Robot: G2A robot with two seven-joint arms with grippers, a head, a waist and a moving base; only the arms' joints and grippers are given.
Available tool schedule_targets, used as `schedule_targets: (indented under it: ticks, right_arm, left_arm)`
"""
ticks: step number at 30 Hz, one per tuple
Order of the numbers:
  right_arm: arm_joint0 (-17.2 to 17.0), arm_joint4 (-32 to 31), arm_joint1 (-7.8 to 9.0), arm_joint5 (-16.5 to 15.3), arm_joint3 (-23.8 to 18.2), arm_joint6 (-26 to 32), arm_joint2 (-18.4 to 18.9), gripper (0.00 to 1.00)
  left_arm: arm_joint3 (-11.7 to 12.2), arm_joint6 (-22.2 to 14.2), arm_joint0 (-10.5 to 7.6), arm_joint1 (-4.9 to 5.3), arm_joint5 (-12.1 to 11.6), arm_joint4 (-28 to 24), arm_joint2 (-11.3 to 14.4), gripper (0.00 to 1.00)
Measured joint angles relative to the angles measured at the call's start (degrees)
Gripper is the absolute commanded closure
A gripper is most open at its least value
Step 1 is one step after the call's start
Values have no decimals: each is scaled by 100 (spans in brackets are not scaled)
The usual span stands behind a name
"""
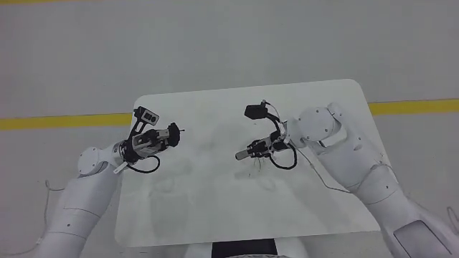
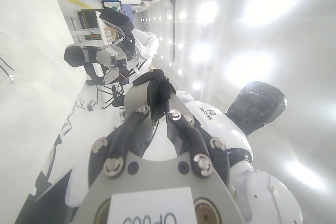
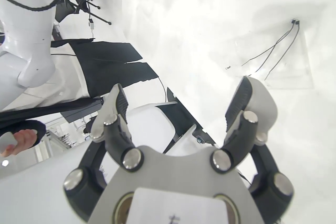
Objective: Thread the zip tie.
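Two thin black zip ties (image 3: 275, 51) lie side by side on the white table, their heads together at one end. My right gripper (image 3: 181, 83) hangs open a short way above the table beside them, nothing between its ribbed pads. In the top view it sits near the table's middle (image 1: 242, 155). My left gripper (image 2: 156, 80) is off to the left side of the table (image 1: 176, 135), raised, with its black pads pressed together. I cannot make out anything held between them. The left wrist view also shows the ties (image 2: 8, 64) and the right gripper (image 2: 113, 64) farther off.
The white table (image 1: 323, 208) has rounded corners, and the two arms are over its middle band. A clear plastic sheet (image 3: 302, 78) lies on the table under the zip ties' tail ends. Yellow floor lines run beyond the table's far edge.
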Motion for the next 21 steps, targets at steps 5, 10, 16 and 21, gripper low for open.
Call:
schedule_targets:
  ticks: [5, 10, 16, 21]
  right_arm:
    - [405, -384, -110, 609, -27, 162, -609, 0]
    - [874, -696, -242, 910, 515, 158, -1260, 0]
    - [1054, -1146, -356, 880, 817, 158, -1453, 0]
    - [1050, -1123, -354, 881, 811, 158, -1448, 0]
  left_arm:
    - [0, 0, 0, 0, 0, 0, 0, 100]
    - [0, 0, 0, 0, 0, 0, 0, 100]
    - [0, 0, 0, 0, 0, 0, 0, 100]
    - [0, 0, 0, 0, 0, 0, 0, 100]
